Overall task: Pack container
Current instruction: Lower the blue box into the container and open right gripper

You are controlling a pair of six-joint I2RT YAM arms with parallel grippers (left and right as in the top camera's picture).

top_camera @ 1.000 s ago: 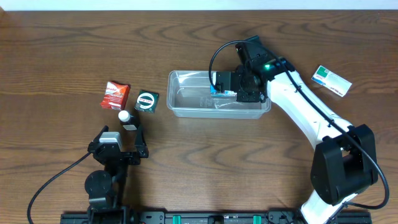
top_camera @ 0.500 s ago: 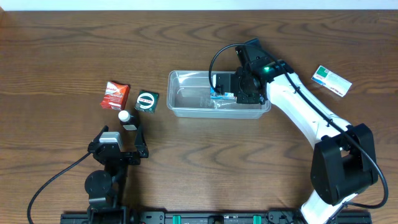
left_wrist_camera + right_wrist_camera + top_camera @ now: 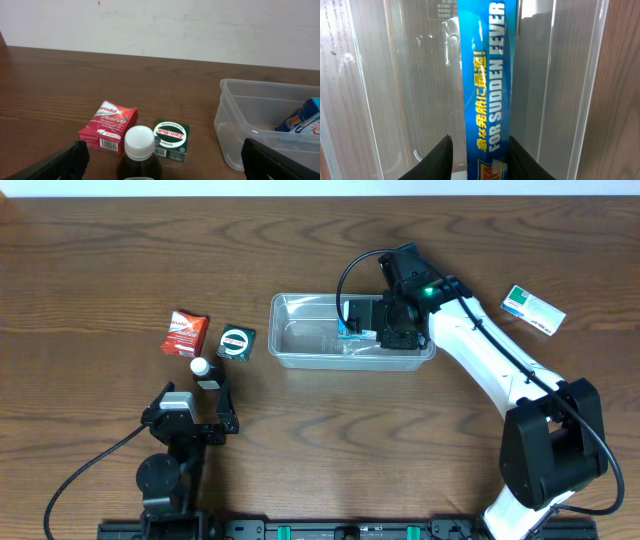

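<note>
1. The container (image 3: 300,338) sits mid-table, a touch toward the far edge, long side running left to right
2. Right gripper (image 3: 372,330) is down inside its right end, fingers narrow on either side of a blue box (image 3: 485,75) (pinching or merely flanking it, I cannot tell)
3. Left gripper (image 3: 196,402) hangs near the table's near edge, jaws wide, holding nothing
4. Just beyond it stand a white-capped bottle (image 3: 203,370), a red packet (image 3: 186,333) and a green box (image 3: 236,342), all outside the container

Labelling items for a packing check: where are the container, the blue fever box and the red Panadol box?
container (image 3: 300,340), overhead view, bare floor at its left end.
blue fever box (image 3: 485,75), right wrist view, printed face.
red Panadol box (image 3: 109,126), left wrist view, top face.
</note>
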